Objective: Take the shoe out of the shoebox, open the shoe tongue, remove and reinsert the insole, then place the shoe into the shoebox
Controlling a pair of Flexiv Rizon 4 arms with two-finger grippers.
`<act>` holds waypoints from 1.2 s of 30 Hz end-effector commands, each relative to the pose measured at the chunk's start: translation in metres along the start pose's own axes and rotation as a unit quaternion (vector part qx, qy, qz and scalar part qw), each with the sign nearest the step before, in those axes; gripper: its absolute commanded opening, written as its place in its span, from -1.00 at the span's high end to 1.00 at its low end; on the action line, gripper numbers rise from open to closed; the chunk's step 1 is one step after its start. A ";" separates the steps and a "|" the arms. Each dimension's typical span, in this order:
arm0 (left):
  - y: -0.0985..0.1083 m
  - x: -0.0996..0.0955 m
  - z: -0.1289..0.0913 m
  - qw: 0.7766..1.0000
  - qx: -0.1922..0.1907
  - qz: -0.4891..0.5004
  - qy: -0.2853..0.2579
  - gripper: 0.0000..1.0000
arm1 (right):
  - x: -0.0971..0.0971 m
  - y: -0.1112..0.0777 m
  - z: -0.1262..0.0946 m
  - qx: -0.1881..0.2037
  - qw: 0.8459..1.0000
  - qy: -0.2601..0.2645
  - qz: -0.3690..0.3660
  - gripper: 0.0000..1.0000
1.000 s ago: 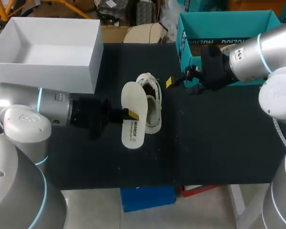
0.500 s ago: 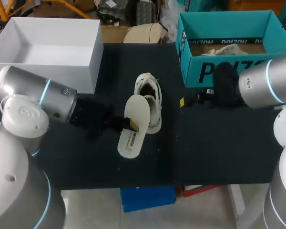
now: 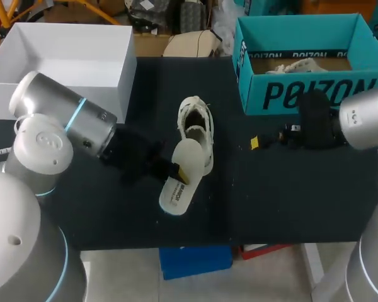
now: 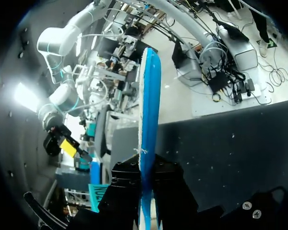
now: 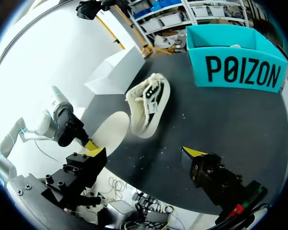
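Note:
A white sneaker [image 3: 197, 131] lies on the black table [image 3: 290, 195], toe toward the back; in the right wrist view the sneaker [image 5: 146, 103] stands upright on its sole. My left gripper [image 3: 175, 170] is shut on the white insole [image 3: 180, 178], which slants down toward the table beside the shoe's heel. The left wrist view shows the insole [image 4: 149, 120] edge-on, blue underneath, clamped in my left gripper [image 4: 146, 167]. My right gripper [image 3: 257, 142] hangs open right of the shoe, nothing between its fingers [image 5: 95, 152]. The teal shoebox [image 3: 302, 94] stands at the back right.
An open white box [image 3: 63, 88] stands at the back left, seen too in the right wrist view as a white box [image 5: 115, 69]. The teal shoebox [image 5: 240, 72] holds the other white sneaker. The table's front edge runs just below the insole.
My left gripper has carried the insole forward and tilted it lower beside the shoe's heel. My right arm has drawn back to the right, away from the shoe, still open.

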State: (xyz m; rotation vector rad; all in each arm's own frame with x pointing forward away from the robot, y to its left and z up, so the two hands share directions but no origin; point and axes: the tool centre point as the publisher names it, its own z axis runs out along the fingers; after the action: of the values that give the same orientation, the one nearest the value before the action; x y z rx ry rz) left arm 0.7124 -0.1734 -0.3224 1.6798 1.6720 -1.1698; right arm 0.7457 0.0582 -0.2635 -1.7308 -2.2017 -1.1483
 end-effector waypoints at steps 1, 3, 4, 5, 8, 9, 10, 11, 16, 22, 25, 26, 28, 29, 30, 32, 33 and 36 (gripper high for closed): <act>0.011 -0.003 0.006 0.999 0.022 -0.012 0.046 1.00 | -0.001 -0.001 -0.003 0.000 1.000 0.003 0.000 -1.00; 0.012 -0.001 0.007 0.998 0.028 -0.024 0.042 1.00 | -0.001 -0.001 -0.003 0.000 1.000 0.003 0.000 -1.00; 0.013 0.001 0.007 0.998 0.031 -0.028 0.042 1.00 | -0.001 -0.001 -0.003 0.000 1.000 0.003 0.000 -1.00; 0.014 0.002 0.008 0.998 0.030 -0.031 0.048 1.00 | -0.001 -0.001 -0.003 0.000 1.000 0.003 0.000 -1.00; 0.018 0.001 0.006 0.998 0.032 -0.031 0.048 1.00 | -0.001 -0.001 -0.003 0.000 1.000 0.003 0.000 -1.00; 0.019 0.000 0.004 0.998 0.032 -0.029 0.048 1.00 | -0.001 -0.001 -0.003 0.000 1.000 0.003 0.000 -1.00; 0.020 -0.003 0.003 0.998 0.032 -0.024 0.048 1.00 | -0.001 -0.001 -0.003 0.000 1.000 0.003 0.000 -1.00; 0.020 -0.004 0.003 0.998 0.032 -0.021 0.048 1.00 | -0.001 -0.001 -0.003 0.000 1.000 0.003 0.000 -1.00; 0.022 -0.009 -0.006 1.000 0.001 0.003 0.016 1.00 | -0.001 -0.001 -0.003 0.000 1.000 0.003 0.000 -1.00; 0.019 -0.012 -0.018 0.996 -0.045 0.037 -0.061 1.00 | -0.003 -0.001 -0.004 -0.004 1.000 0.004 0.004 -1.00; 0.016 -0.012 -0.021 0.995 -0.051 0.042 -0.073 1.00 | -0.002 0.002 0.001 0.000 1.000 -0.004 0.003 -1.00; 0.014 -0.012 -0.021 0.995 -0.051 0.042 -0.073 1.00 | 0.000 0.003 0.003 0.001 1.000 -0.003 0.004 -1.00; 0.010 -0.012 -0.024 0.995 -0.053 0.045 -0.073 1.00 | 0.003 0.004 0.009 0.005 1.000 -0.003 0.002 -1.00; 0.008 -0.011 -0.025 0.995 -0.054 0.045 -0.072 1.00 | 0.005 0.004 0.012 0.006 1.000 -0.002 0.004 -1.00; 0.005 -0.010 -0.027 0.995 -0.055 0.045 -0.070 1.00 | 0.006 0.004 0.014 0.007 1.000 -0.001 0.005 -1.00; 0.000 -0.008 -0.032 0.995 -0.064 0.045 -0.064 1.00 | 0.008 0.005 0.019 0.009 1.000 -0.001 0.006 -1.00; -0.003 -0.007 -0.034 0.995 -0.065 0.044 -0.063 1.00 | 0.009 0.006 0.022 0.009 1.000 0.000 0.007 -1.00; -0.010 -0.004 -0.040 0.995 -0.073 0.041 -0.057 1.00 | 0.015 0.008 0.028 0.012 1.000 0.004 0.006 -1.00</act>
State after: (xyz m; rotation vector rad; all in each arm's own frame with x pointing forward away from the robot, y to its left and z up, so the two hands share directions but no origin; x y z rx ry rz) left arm 0.7243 -0.1522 -0.3046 1.5744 1.5353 -1.1151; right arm 0.7471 0.0727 -0.2656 -1.7192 -2.1853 -1.1290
